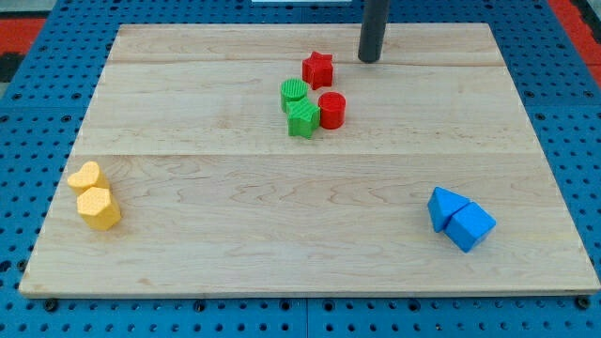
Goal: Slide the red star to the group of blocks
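My tip (370, 60) is down on the counter (235, 244) near the view's top edge, right of centre. It is just a plain dark rod, nothing on it that opens or closes, and it touches no block.

Out to the view's left of my tip, across a clear gap, sits the red star (317, 69). It sits alone, close to the cluster below it. I cannot tell whether it touches the cluster's top block.

Below the star comes that cluster. A green round block (294, 93) is at its top. A green star (303, 119) is tucked right under that. A red cylinder (331, 110) is pressed against the green star's right side. Those three look bunched together, well below and to the left of my tip.

Further out now. Far over at the view's left edge, a yellow heart (84, 176) sits with a yellow hexagon block (99, 207) tight below it. Down at the view's lower right, two blue blocks huddle together. One is a blue wedge (445, 205). The other is a blue chunk (470, 226) whose shape I cannot quite make out.
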You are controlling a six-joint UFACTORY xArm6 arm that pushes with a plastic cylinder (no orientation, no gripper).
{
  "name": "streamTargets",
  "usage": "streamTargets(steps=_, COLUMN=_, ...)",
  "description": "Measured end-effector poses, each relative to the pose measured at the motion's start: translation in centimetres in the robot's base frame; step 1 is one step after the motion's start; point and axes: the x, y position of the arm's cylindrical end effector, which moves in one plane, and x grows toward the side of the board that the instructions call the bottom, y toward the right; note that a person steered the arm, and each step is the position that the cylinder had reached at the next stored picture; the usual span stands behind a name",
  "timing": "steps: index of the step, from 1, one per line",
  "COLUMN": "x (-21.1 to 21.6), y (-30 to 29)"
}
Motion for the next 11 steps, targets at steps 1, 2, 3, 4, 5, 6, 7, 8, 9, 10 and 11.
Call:
streamTargets(steps=1, x=-0.2, y=-7.4)
streamTargets(steps=2, x=3.1, y=-11.5)
streamTargets(steps=3, x=3.2, y=-11.5)
streamTargets(steps=4, x=0.7, y=-9.8)
streamTargets(steps=5, x=0.9, y=-0.9)
streamTargets(steps=6, x=4.2, y=-3.7)
streamTargets(steps=7, x=1.9, y=-4.6)
streamTargets(steps=8, x=2.7, y=-8.1)
streamTargets(steps=9, x=5.3, y=-7.5)
streamTargets(steps=10, x=4.7, y=-5.7)
streamTargets(steps=11, x=3.5, y=-4.1)
